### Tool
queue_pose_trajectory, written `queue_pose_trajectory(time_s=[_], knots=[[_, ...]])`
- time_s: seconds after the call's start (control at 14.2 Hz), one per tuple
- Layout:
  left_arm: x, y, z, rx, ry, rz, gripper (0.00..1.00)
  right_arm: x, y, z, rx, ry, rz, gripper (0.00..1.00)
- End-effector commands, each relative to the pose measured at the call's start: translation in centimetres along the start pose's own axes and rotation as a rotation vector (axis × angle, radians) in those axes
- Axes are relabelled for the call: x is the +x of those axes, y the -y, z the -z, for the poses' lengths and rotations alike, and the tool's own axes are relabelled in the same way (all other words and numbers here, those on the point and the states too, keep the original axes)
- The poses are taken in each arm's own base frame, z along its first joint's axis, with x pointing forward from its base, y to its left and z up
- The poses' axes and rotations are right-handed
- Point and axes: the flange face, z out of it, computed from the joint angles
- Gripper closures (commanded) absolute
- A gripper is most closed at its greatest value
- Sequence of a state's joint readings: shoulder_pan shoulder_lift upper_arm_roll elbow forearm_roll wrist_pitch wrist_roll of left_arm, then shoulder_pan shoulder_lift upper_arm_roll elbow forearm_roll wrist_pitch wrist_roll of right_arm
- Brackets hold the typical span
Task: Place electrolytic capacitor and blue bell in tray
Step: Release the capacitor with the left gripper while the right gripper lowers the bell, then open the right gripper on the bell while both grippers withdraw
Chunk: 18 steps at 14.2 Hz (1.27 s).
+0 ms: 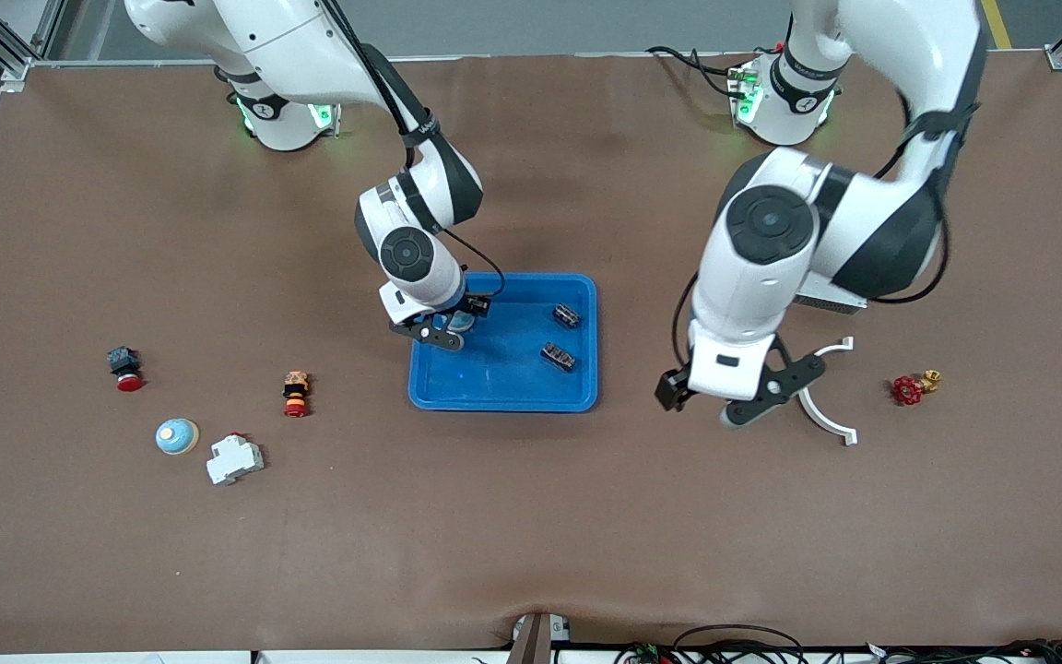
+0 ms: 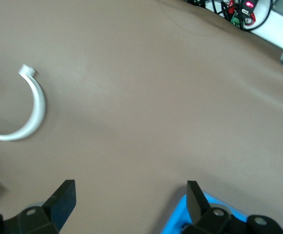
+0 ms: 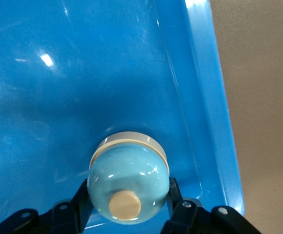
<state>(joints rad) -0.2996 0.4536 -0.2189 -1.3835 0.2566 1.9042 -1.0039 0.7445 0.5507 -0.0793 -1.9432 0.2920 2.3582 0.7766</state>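
Observation:
The bright-blue tray (image 1: pixel 503 392) lies mid-table. Two dark electrolytic capacitors (image 1: pixel 567 315) (image 1: pixel 558 356) rest inside it, toward the left arm's end. My right gripper (image 1: pixel 443 330) is low over the tray's corner toward the right arm's end, shut on a pale blue bell (image 1: pixel 455 322). In the right wrist view the bell (image 3: pixel 129 183) sits between the black fingers (image 3: pixel 178 204), just above the tray floor (image 3: pixel 83 87). My left gripper (image 1: pixel 720 406) hangs open and empty over bare table beside the tray; its wrist view shows the gripper (image 2: pixel 130 197) with a tray corner (image 2: pixel 176 226).
A second blue bell (image 1: pixel 177 436), a white breaker (image 1: pixel 234 459), an orange-red pushbutton (image 1: pixel 296 394) and a red stop button (image 1: pixel 125 367) lie toward the right arm's end. A white C-shaped clamp (image 1: pixel 826 410) and a red valve (image 1: pixel 909 389) lie toward the left arm's end.

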Motion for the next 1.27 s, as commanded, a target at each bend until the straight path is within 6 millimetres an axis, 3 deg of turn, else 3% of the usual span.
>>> queue_pose_trajectory(time_s=[0.0, 0.14, 0.21, 0.35, 0.49, 0.56, 0.7, 0.84, 0.98, 1.2], knots=[[1.8, 3.3, 1.5, 0.011, 0.018, -0.092, 0.0, 0.0, 0.7, 0.0, 0.014, 0.001, -0.013, 0.43], [2.6, 4.6, 3.8, -0.01, 0.01, -0.072, 0.0, 0.0, 0.6, -0.4, 0.008, 0.005, -0.014, 0.07], [2.4, 5.0, 4.6, 0.007, 0.015, -0.066, 0.0, -0.1, 0.6, -0.4, 0.006, 0.005, -0.011, 0.0], [3.1, 7.4, 5.9, 0.063, 0.038, -0.046, 0.0, -0.7, 1.0, -0.3, 0.0, 0.01, -0.001, 0.0], [3.0, 7.7, 6.5, 0.065, 0.042, -0.041, 0.0, -1.6, 1.0, 1.3, -0.016, 0.04, 0.01, 0.0], [3.3, 8.1, 6.8, 0.063, 0.037, -0.056, 0.0, -2.1, 1.0, 3.3, -0.022, 0.061, 0.016, 0.0], [4.1, 10.2, 9.4, 0.035, 0.022, -0.113, 0.0, -2.6, 0.2, 8.3, -0.035, 0.11, 0.033, 0.0], [4.2, 12.2, 11.9, -0.01, 0.047, -0.17, 0.0, -1.4, -1.2, 13.1, -0.061, 0.155, 0.047, 0.0], [4.9, 14.7, 14.3, -0.07, 0.066, -0.188, 0.0, 0.8, -4.2, 17.1, -0.069, 0.184, 0.126, 0.0], [5.2, 18.1, 15.4, -0.073, 0.117, -0.231, 0.0, 5.0, -10.4, 20.7, -0.049, 0.212, 0.287, 0.0]])
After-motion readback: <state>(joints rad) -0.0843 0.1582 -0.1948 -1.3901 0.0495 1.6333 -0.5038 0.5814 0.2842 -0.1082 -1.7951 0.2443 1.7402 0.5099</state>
